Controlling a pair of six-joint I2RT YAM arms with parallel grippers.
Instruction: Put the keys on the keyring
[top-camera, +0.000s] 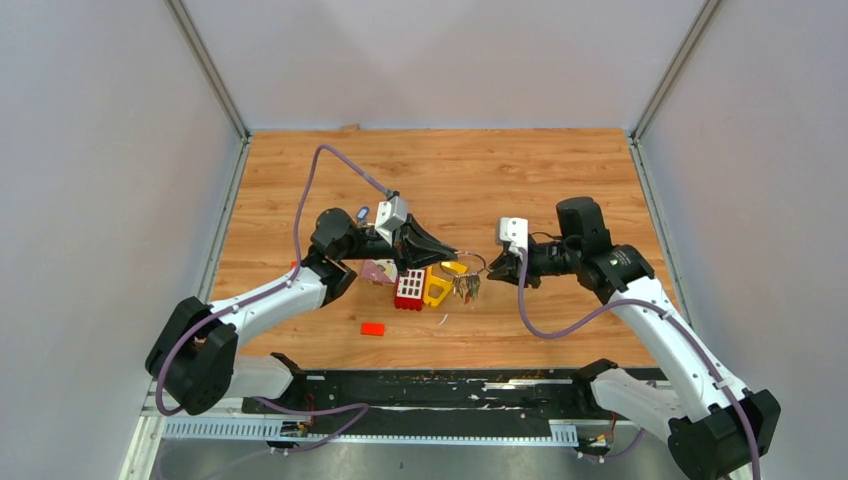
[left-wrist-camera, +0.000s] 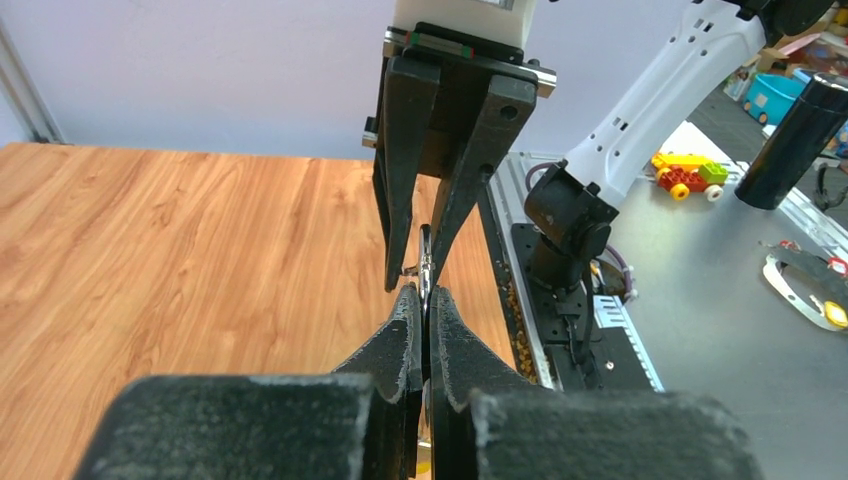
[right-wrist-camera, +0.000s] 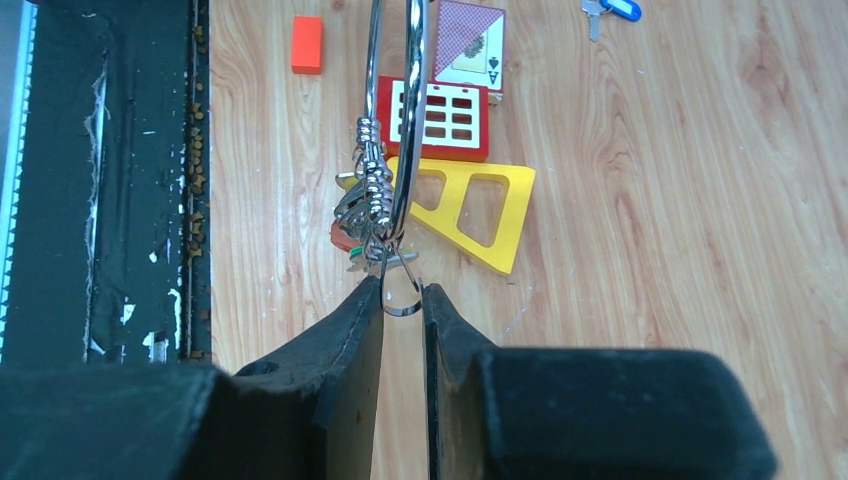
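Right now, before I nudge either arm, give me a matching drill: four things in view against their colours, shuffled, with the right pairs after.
Things:
1. keyring
2. triangular frame
3. head of the loose key
4. small loose block

Colours:
A. orange-red
B. blue
C. silver
D. yellow

Pairs: 1-C, 2-D, 3-B, 4-A

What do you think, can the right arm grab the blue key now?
Probably not. Its jaws look closed on the ring, and the left arm stands between it and the blue key.
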